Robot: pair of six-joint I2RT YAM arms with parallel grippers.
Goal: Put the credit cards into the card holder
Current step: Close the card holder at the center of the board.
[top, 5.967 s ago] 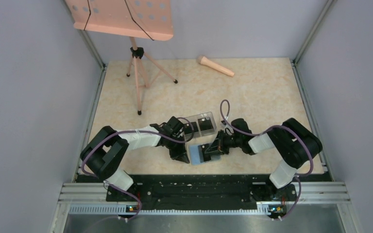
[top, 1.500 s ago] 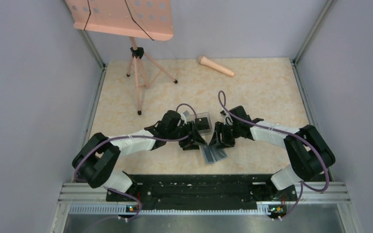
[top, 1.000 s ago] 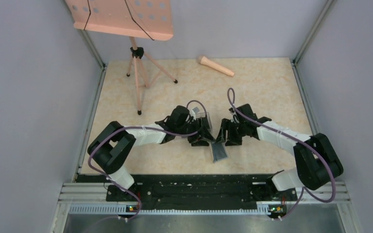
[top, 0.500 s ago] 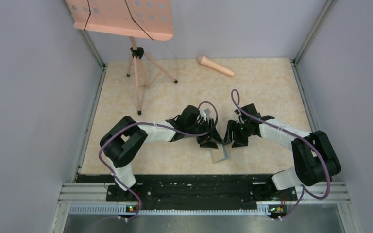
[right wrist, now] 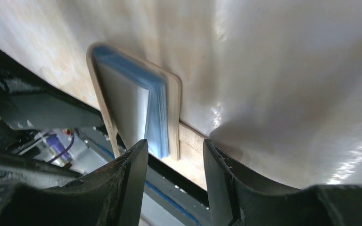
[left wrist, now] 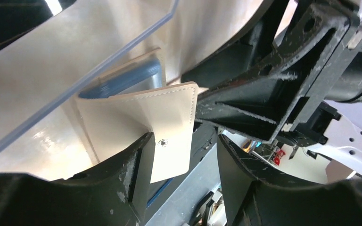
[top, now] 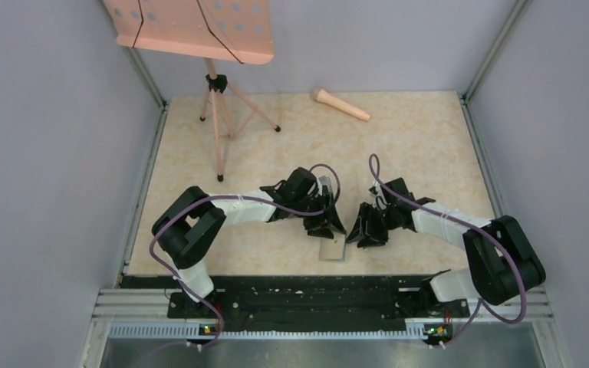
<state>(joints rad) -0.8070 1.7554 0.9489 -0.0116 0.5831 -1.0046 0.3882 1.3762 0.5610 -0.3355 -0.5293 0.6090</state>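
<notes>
- Card holder (top: 333,251) lies on the marbled table (top: 414,146) close to its near edge, just in front of both my grippers. From above it shows its tan outside.
- My left gripper (top: 328,227) points down at the holder's far edge. Its fingers (left wrist: 122,183) are spread, with a wide gap between them.
- My left wrist camera shows a tan stitched flap lifted off the table like a small tent. Its snap dot (left wrist: 161,141) sits just beside the inner face of one finger. I cannot tell whether that finger touches the flap.
- Under the lifted flap I see the light blue inside.
- My right gripper (top: 367,232) is low over the table just right of the holder, facing my left one. The two are near each other but apart.
- My right fingers (right wrist: 122,188) are spread as well and pinch nothing. The holder lies just beyond their tips, in line with the gap.
- My right wrist camera shows the holder partly open, with blue leaves stacked between the tan covers, seen edge-on. I cannot pick out single cards among them.
- A clear plastic box (left wrist: 99,52) stands just behind the holder. From above it is mostly hidden under my left wrist.
- A pink music stand (top: 215,100) is at the far left of the table, and a pink microphone (top: 340,104) lies near the back wall. Both are well apart from my arms.
</notes>
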